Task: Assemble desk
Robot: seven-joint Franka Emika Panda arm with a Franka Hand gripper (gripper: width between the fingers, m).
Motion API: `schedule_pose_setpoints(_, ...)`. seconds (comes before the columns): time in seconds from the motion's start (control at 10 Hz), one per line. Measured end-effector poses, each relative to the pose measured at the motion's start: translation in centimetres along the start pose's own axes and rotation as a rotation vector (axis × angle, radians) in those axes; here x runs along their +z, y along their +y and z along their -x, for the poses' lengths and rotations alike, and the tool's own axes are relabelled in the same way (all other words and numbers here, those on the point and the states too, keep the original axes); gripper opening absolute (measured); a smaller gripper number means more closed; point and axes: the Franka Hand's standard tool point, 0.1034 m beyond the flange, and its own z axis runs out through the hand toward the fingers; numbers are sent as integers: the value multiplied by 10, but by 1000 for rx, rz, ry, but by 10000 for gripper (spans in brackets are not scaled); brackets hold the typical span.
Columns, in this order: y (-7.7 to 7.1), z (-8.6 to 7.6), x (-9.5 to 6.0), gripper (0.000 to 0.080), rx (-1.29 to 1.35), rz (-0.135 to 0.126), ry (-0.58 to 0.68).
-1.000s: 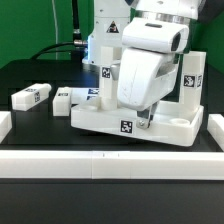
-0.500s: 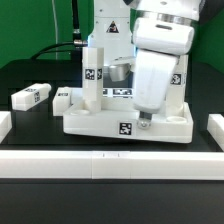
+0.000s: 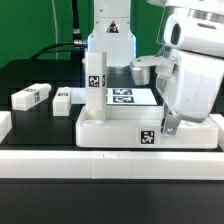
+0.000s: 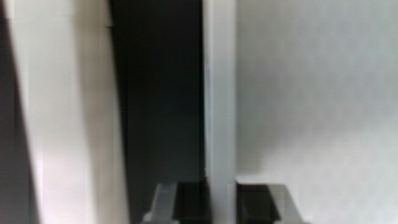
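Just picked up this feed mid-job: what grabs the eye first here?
The big white arm fills the exterior view's right, its tool shut on the rim of the desk top at mid-table. One leg stands upright in its far corner on that view's left; two loose legs lie further left.

I can read no words, numbers or brand names anywhere. The only signs are a triangular warning sticker on the robot's base column and black-and-white square tags (image 3: 147, 138): one on the front wall of the desk top (image 3: 110, 128), one on the upright leg (image 3: 97, 60), one on each of the two loose legs (image 3: 32, 96) (patterns too small for me to make out), and several on the marker board (image 3: 128, 90).
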Motion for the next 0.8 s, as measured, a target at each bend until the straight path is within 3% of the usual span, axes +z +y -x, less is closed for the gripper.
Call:
schedule_pose_setpoints(0.4,20,-11,0,61,36,0,-7)
schedule_pose_setpoints(0.8,22,-12,0,61,45,1,-19)
